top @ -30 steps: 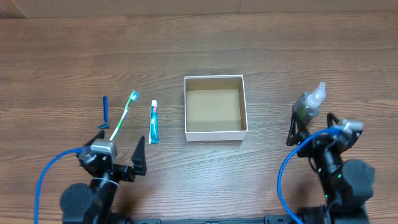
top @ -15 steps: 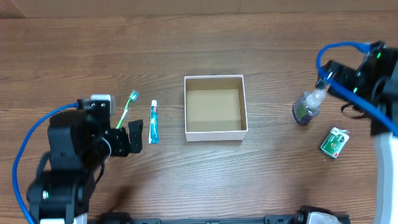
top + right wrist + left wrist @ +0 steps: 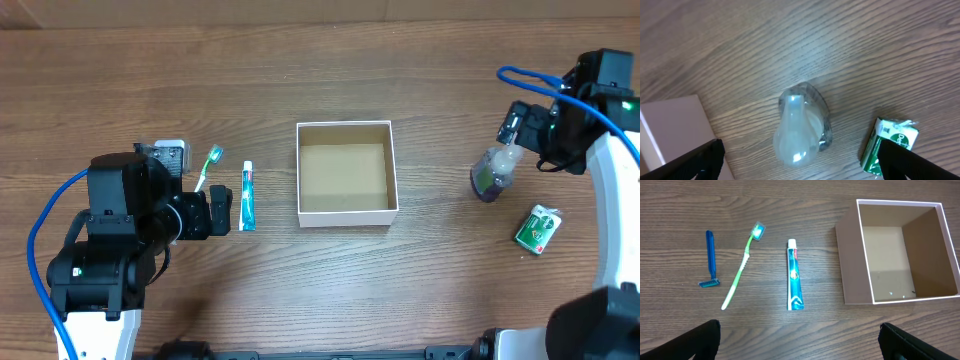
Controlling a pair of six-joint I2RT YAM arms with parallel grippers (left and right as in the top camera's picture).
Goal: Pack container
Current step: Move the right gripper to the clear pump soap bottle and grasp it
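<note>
The container [image 3: 346, 217] is a square white box with a brown inside, empty, at the table's middle; it also shows in the left wrist view [image 3: 855, 260] and at the right wrist view's left edge [image 3: 670, 125]. A toothpaste tube [image 3: 246, 196] [image 3: 794, 281], a green toothbrush [image 3: 206, 166] [image 3: 742, 265] and a blue razor [image 3: 709, 260] lie left of it. A clear pump bottle [image 3: 493, 172] [image 3: 802, 125] stands at the right, with a green packet [image 3: 536, 228] [image 3: 888, 145] beside it. My left gripper [image 3: 216, 211] [image 3: 800, 345] is open above the table near the toothpaste. My right gripper [image 3: 528, 140] [image 3: 800, 162] is open above the bottle.
The wooden table [image 3: 350, 70] stretches to a pale wall edge at the back. Blue cables loop from both arms. The left arm's body hides the razor in the overhead view.
Both arms reach in from the front edge. The left gripper moved toward the toothbrush and toothpaste. The right gripper swung toward the back and now hovers over the pump bottle, uncovering the green packet.
</note>
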